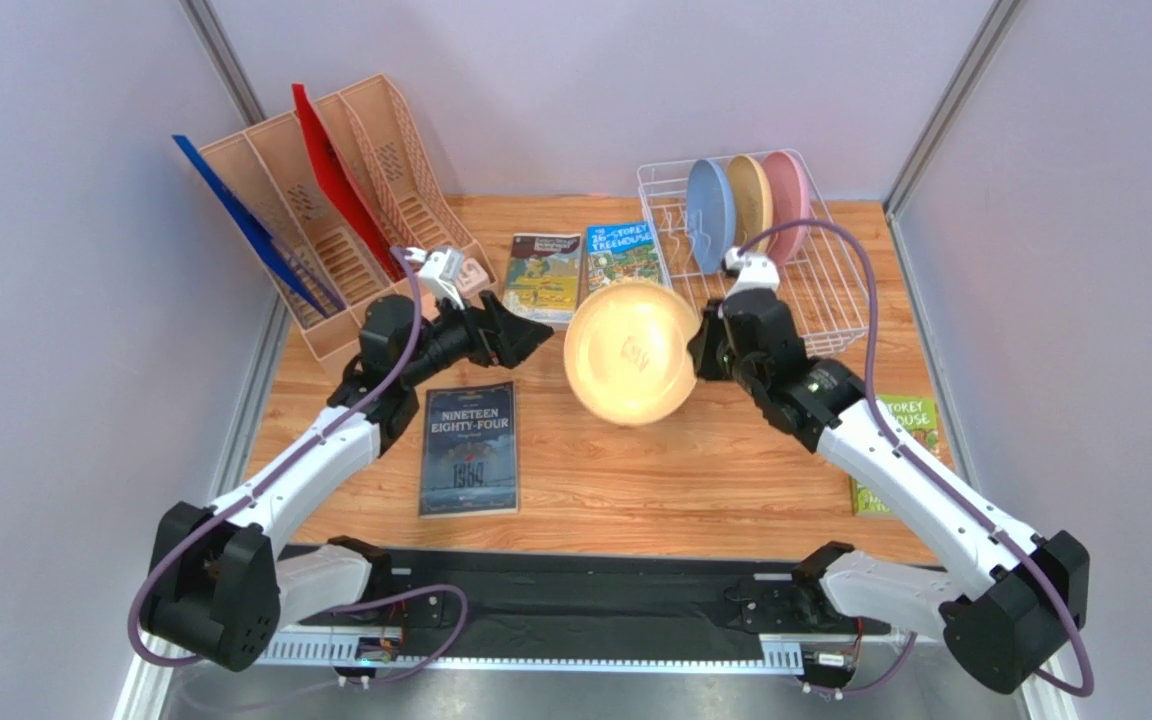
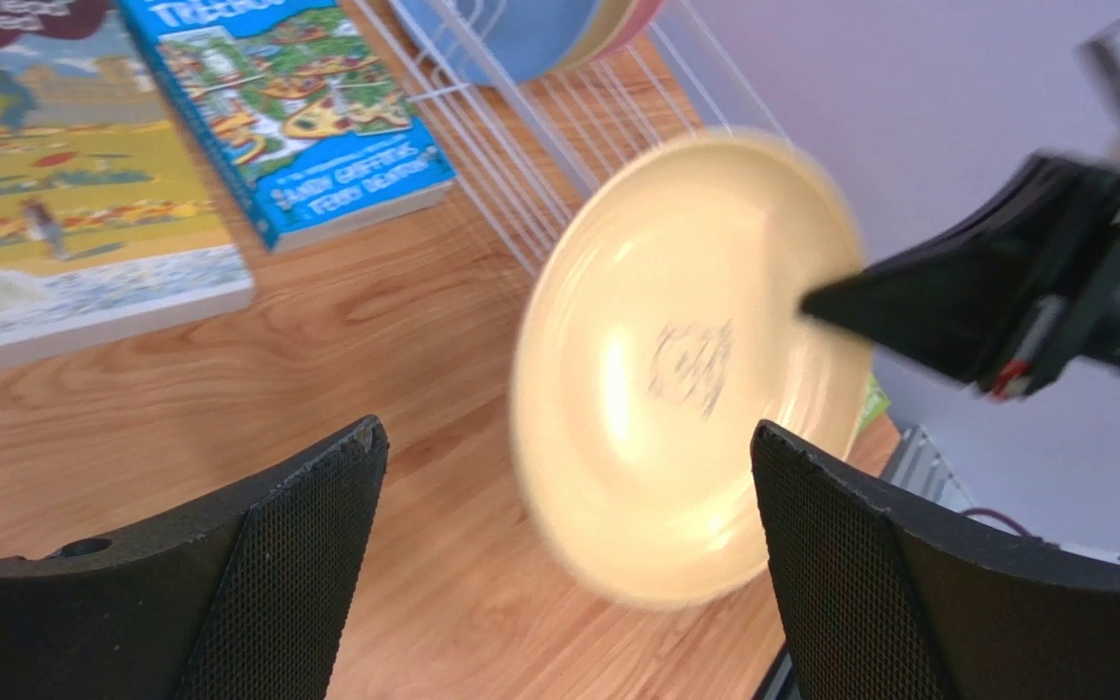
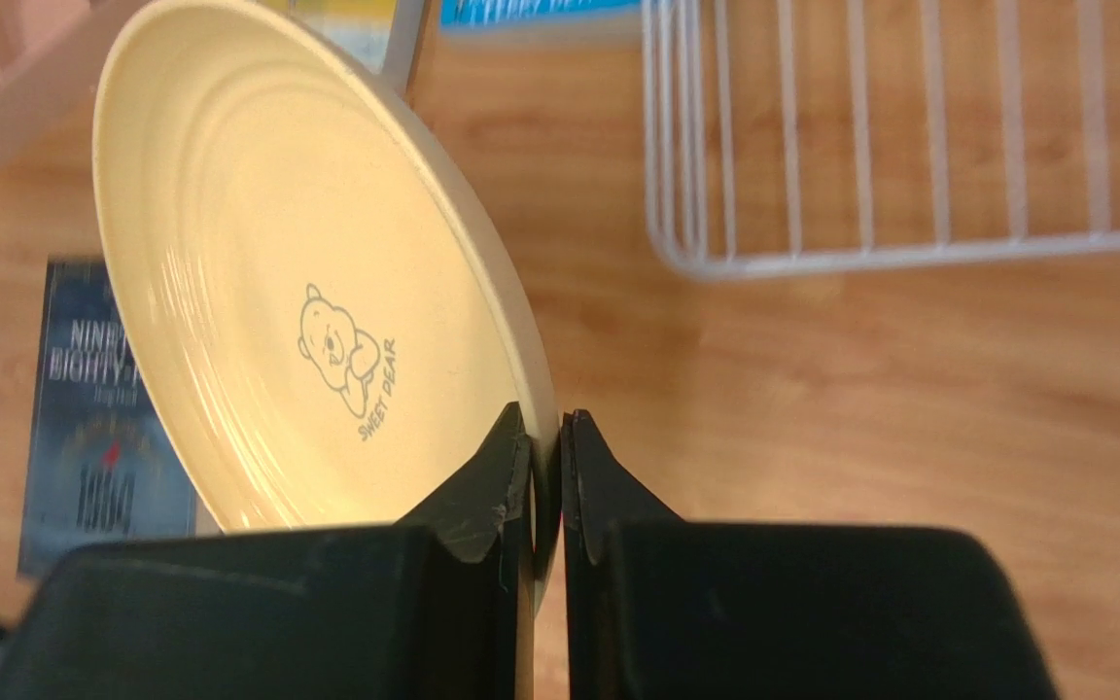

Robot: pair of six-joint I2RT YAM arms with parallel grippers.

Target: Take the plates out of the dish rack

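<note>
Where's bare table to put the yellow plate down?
Bare table at the front centre, between the Nineteen Eighty-Four book and the green book. Crowded at the back: file organiser, two illustrated books, dish rack.

This looks like a robot test cell in a lab, not a home. Plain grey partition walls with metal corner posts close in a small wooden table. 2 robot arms with purple cables are bolted to a black base strip. Books, a file organiser and a dish rack stand on the table.
</note>
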